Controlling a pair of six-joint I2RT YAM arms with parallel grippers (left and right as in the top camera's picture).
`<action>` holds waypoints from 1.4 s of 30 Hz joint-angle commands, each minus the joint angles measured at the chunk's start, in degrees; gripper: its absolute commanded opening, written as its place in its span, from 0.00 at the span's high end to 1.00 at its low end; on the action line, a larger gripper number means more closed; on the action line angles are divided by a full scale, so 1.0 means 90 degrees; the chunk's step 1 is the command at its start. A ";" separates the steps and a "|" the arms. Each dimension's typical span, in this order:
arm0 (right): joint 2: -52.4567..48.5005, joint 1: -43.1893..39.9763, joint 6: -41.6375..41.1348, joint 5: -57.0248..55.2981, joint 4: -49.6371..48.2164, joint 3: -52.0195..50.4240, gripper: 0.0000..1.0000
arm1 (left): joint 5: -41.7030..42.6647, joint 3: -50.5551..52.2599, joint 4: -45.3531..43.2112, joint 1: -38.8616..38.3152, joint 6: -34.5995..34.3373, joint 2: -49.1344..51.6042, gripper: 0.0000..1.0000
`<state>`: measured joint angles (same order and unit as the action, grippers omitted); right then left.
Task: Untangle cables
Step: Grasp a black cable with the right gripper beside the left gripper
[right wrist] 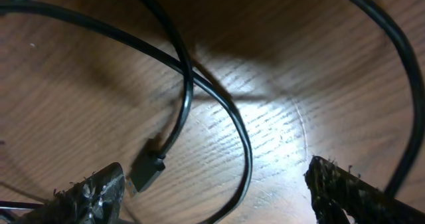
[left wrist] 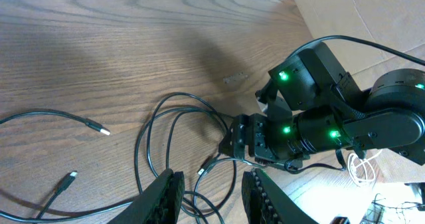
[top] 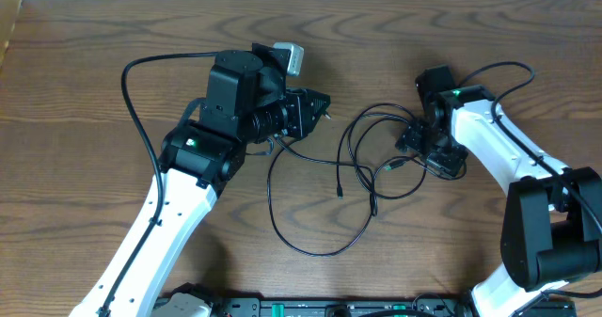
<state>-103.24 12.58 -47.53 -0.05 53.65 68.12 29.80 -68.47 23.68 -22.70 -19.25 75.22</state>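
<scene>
Evidently the work is partway at best. The cables (top: 356, 165) lie on the table (top: 94, 72) in the middle of the overhead frame, between the two arms, and are not yet separated. One long black cord sweeps out in a wide loop toward the lower centre and looks mostly free. The rest form overlapping loops right of centre, crossing one another at several places. In the right wrist view two black strands cross in the upper middle of the frame. Remaining, in my judgement: lifting these loops off one another and laying each cord apart.

Condition of the cords: thin, black, limp, lying flat, with small plug ends. Two loose ends show at the left of the left wrist view, and one plug (right wrist: 146, 169) at lower left of the right wrist view. No white cord can be made out on the table from above.

Left claw (left wrist: 212, 199): jaws partly apart, strands lying in the gap at the bottom edge, nothing seen clamped. Right claw (right wrist: 216, 177): jaws wide apart low over the tangle, holding nothing, the plug just beside one finger
</scene>
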 commanded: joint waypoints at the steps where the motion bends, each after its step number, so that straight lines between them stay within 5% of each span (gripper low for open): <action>1: 0.0010 0.0012 0.0240 -0.0180 -0.0036 0.0036 0.17 | -0.0034 -0.0010 0.0012 0.0015 0.0134 0.0002 0.66; 11: 0.0639 0.0119 0.0406 -0.1530 0.0515 0.0117 0.21 | -0.0034 -0.0010 0.0012 0.0015 0.0138 0.0002 0.66; 22: 0.0833 0.0311 -0.0969 -0.0763 0.0950 0.0114 0.17 | -0.0034 -0.0010 0.0313 0.0015 0.0136 0.0002 0.66; 32: 0.0823 0.1200 -0.2550 -0.1219 0.0782 0.0034 0.01 | -0.0034 -0.0010 0.0323 0.0015 0.0136 0.0002 0.66; 42: 0.0770 0.1370 -0.3371 -0.1610 0.0440 -0.0238 0.01 | -0.0032 -0.0010 0.0437 0.0015 0.0180 0.0002 0.66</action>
<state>-96.16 24.73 -74.43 -11.68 58.22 67.24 29.65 -68.47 27.24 -22.70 -19.07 75.22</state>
